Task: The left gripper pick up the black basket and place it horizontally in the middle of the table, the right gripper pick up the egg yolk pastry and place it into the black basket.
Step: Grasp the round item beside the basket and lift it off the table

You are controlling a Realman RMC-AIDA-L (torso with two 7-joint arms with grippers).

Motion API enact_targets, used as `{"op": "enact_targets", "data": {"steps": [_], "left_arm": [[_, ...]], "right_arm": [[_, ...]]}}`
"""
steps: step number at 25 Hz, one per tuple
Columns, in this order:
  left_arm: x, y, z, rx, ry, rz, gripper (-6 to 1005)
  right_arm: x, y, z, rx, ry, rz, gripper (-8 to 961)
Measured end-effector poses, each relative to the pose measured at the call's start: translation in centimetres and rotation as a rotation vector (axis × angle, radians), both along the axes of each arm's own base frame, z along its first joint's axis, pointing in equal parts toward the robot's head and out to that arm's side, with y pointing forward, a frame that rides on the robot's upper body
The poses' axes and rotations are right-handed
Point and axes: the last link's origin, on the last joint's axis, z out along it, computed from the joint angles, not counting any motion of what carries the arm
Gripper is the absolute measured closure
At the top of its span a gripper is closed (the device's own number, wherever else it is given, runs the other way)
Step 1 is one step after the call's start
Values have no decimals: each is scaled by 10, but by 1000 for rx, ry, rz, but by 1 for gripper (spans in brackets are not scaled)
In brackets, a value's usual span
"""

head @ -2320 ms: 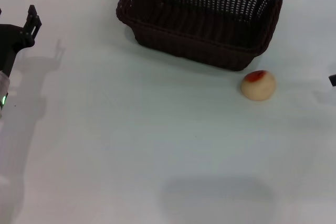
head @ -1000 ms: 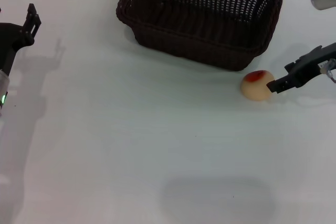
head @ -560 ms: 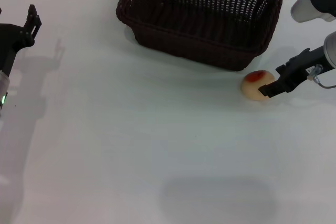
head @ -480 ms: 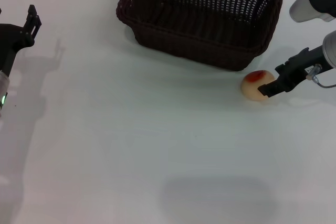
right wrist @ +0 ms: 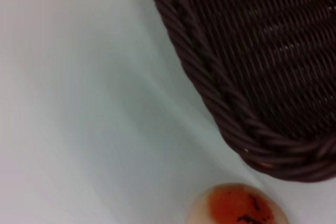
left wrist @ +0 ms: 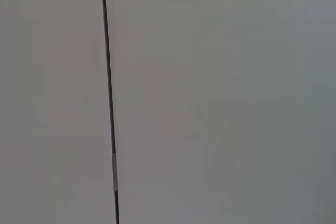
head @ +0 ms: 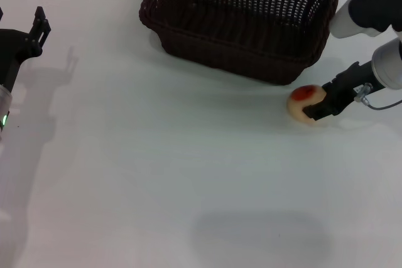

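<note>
A: Black, two-fingered, on the white-grey arm: how did the right gripper [head: 312, 110] stand against the small round pale beige egg yolk pastry [head: 304, 101] with the red-orange patch?

B: One finger lay across the pastry's near right side, touching it. The jaws were partly spread, not closed on the pastry.

A: And the pastry itself?

B: It sat on the plain white smooth table [head: 188, 174], just beside the near right corner of the large dark brown-black woven wicker basket [head: 242, 20]. The right wrist view showed the same: the red patch [right wrist: 239, 206] close under the basket's braided rim [right wrist: 231, 124], apart from it.

A: The basket?

B: Upright on the table, beyond the pastry, its long side slightly askew.

A: The other claw?

B: The left gripper [head: 39, 26], black on its glossy white arm, hung well away from the pastry, far to the basket's left; its jaws were open.
</note>
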Motion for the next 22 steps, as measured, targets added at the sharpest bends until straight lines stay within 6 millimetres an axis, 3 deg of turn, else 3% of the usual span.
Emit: {"op": "enact_targets", "data": {"steps": [12,14,18,22], "left_arm": [[0,0,1,5,0,3,221],[-1,0,1,6,-1,4,221],[-1,0,2,9,-3,6,222],[-1,0,2,10,-4,7,222]], "right_arm": [[-6,0,-2,8,-35,64,455],[-6,0,-2,7,-35,64,645],[-11,-5,1,-12,-30,66,689],[-28,-16,2,-65,14,88,714]]}}
